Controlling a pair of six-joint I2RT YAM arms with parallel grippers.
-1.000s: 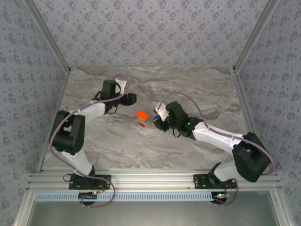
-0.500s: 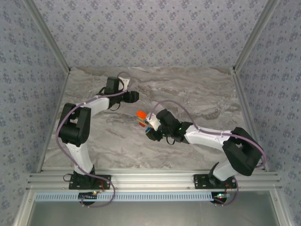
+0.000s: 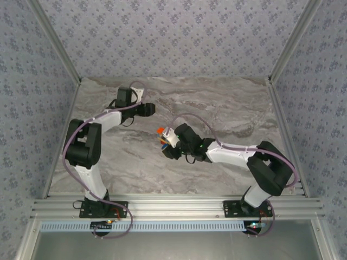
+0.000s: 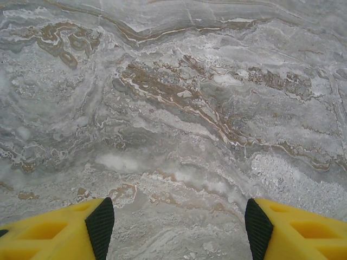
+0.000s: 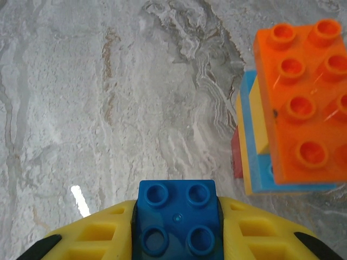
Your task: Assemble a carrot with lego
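The partly built carrot point(image 5: 301, 119) stands on the marble at the right of the right wrist view: a wide orange lego brick on top, with light blue, yellow and red layers under it. My right gripper point(image 5: 178, 219) is shut on a dark blue four-stud brick point(image 5: 177, 208), studs up, held to the left of the stack and apart from it. From above, the orange top of the carrot point(image 3: 161, 131) shows just left of my right gripper point(image 3: 168, 145). My left gripper point(image 3: 149, 109) hovers farther back and to the left. It is open point(image 4: 179, 227) over bare marble.
The grey-veined marble table point(image 3: 227, 108) is walled by patterned panels at the back and sides. An aluminium rail point(image 3: 179, 208) runs along the near edge by the arm bases. A purple cable point(image 3: 206, 116) arcs over the right arm.
My right gripper has carried the blue brick to the left, down beside the stack. The left gripper has swung slightly left and back.
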